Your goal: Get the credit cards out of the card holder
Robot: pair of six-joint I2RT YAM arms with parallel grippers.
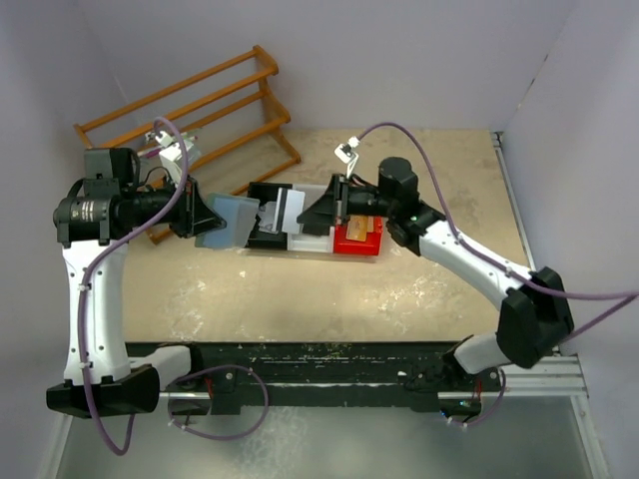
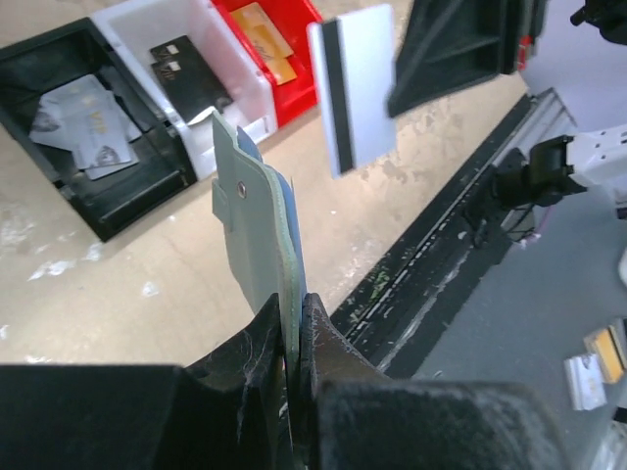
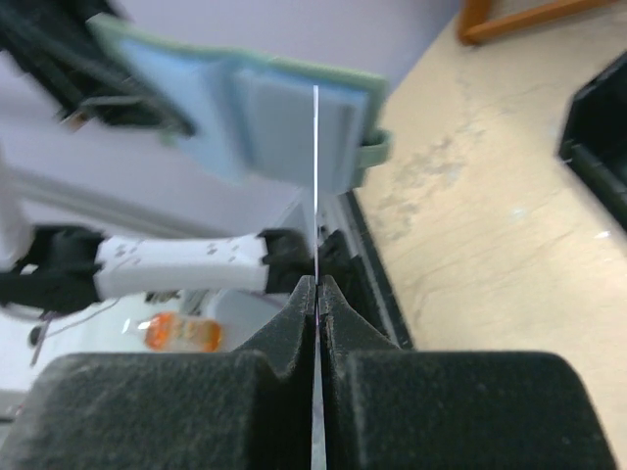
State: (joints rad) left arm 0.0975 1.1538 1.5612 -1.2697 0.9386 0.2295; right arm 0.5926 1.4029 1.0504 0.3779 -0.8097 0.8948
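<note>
A: The left gripper (image 2: 294, 315) is clamped on one edge of the card holder (image 2: 257, 220) and holds it in the air above the counter (image 1: 300, 299). The holder's pale teal inside, with its pockets, faces the right wrist camera.

B: And the right gripper (image 3: 316, 291)?

A: Its fingers are pressed together on a silvery grey-white card (image 2: 355, 86) with a dark stripe. From its own wrist camera the card shows edge-on, as a thin line. The card is clear of the holder, just at the holder's 3 o'clock in the overhead view.

B: Where are the rest of the cards?

A: In three bins standing in a row on the counter, at the holder's 3 o'clock. Grey-white cards (image 2: 83, 127) lie in the black bin (image 2: 122, 208), black cards (image 2: 186, 69) in the white bin (image 2: 201, 157), and orange-gold cards (image 2: 263, 39) in the red bin (image 2: 304, 24).

B: Anything else?

A: A wooden rack (image 1: 190, 105) stands at the counter's 11 o'clock, behind the left arm.
</note>
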